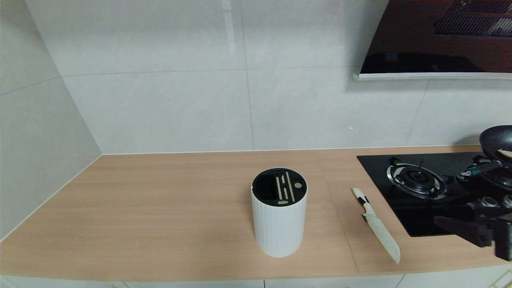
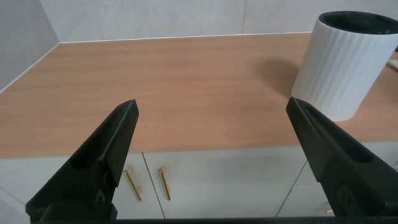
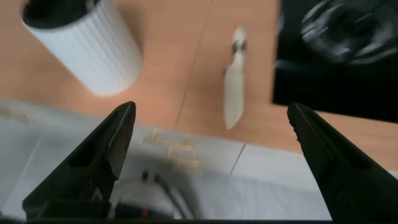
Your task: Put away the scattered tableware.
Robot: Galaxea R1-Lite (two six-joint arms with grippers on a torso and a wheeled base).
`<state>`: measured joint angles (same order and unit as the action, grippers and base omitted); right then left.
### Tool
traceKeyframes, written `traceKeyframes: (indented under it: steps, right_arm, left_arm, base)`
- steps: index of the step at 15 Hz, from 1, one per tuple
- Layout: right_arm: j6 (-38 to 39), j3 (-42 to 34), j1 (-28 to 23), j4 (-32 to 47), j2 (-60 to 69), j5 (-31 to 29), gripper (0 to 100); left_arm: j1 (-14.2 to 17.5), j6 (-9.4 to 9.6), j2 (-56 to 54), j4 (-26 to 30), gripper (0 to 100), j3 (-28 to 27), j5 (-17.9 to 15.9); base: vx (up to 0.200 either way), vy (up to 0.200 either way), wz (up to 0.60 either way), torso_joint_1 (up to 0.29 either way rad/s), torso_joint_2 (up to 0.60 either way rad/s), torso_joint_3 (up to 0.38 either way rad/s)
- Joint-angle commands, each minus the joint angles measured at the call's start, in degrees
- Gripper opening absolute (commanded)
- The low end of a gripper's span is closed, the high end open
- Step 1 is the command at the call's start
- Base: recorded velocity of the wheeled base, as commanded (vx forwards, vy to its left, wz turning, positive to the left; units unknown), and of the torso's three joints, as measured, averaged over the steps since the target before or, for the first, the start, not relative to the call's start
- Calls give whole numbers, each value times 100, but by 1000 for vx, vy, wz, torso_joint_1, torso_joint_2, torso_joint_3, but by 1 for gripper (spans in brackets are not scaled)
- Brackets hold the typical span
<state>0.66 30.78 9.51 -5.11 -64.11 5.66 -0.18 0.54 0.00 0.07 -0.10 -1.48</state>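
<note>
Well, at the far left the left gripper [image 2: 211, 106] hangs low before the counter's front edge with its 2 dark fingers [image 2: 106, 149] spread wide and nothing between them. Under it are pale cabinet doors with 2 gold handles [image 2: 163, 182]. Ahead of it runs the wooden counter [image 1: 160, 208], backed by a pale tiled wall [image 1: 160, 100].

Beyond that gripper and off to one side stands the white ribbed holder [image 1: 279, 224], upright on the counter. Its top is black, with a large opening and several narrow slots.

Next comes the knife [image 1: 378, 228]. It lies flat on the wood between the holder and the hob [image 1: 408, 212], touching neither. Its handle points toward the wall and its pale speckled blade toward the front edge.

The right gripper [image 3: 210, 111] is also released, fingers well apart and holding nothing. The knife lies ahead of it, roughly in line with the gap between its fingers, while the holder sits farther off, out past 1 finger.

On the far side of the knife from the holder is the black hob, with 1 round burner [image 1: 416, 180] nearest the knife. A dark pan [image 1: 498, 140] rests on the hob at the right edge, and a dark range hood [image 1: 436, 40] hangs on the wall above.
</note>
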Motion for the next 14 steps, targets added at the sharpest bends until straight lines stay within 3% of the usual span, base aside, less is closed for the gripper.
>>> traceKeyframes:
  steps: [1,4,14]
  right_arm:
    - [-13,244,183,-939,-2018,-30,100]
    - [-163,446,183,-1757,-3389,-522,100]
    - [-189,640,148,-3761,-5946,-970,100]
  left_arm:
    - [1,-1,0,1,100,1,-2]
    - [1,-1,0,1,100,1,-2]
    - [1,-1,0,1,100,1,-2]
  base:
    - [0,0,0,0,0,0]
    - [0,0,0,0,0,0]
    - [0,0,0,0,0,0]
